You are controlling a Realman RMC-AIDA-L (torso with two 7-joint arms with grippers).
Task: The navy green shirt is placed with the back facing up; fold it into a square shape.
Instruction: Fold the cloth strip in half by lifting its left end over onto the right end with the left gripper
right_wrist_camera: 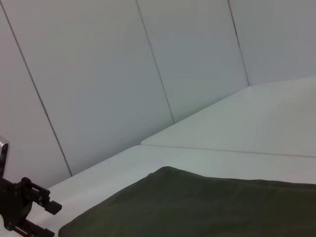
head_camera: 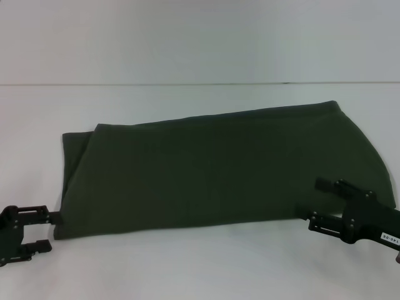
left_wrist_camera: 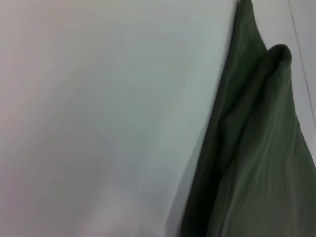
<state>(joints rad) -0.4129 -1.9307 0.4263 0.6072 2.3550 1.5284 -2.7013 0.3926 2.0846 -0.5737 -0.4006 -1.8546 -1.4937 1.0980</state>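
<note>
The navy green shirt (head_camera: 219,169) lies on the white table (head_camera: 187,269), folded into a long band running left to right. My left gripper (head_camera: 50,231) is open just off the shirt's near left corner, low over the table. My right gripper (head_camera: 317,205) is open at the shirt's near right edge, with its far finger over the cloth. The left wrist view shows a folded edge of the shirt (left_wrist_camera: 256,148) on the table. The right wrist view looks along the shirt (right_wrist_camera: 207,207) to the left gripper (right_wrist_camera: 47,217) at its far end.
A white wall (head_camera: 200,37) stands behind the table, with panel seams showing in the right wrist view (right_wrist_camera: 155,64). Bare white table surface (left_wrist_camera: 98,123) lies beside the shirt and along the front.
</note>
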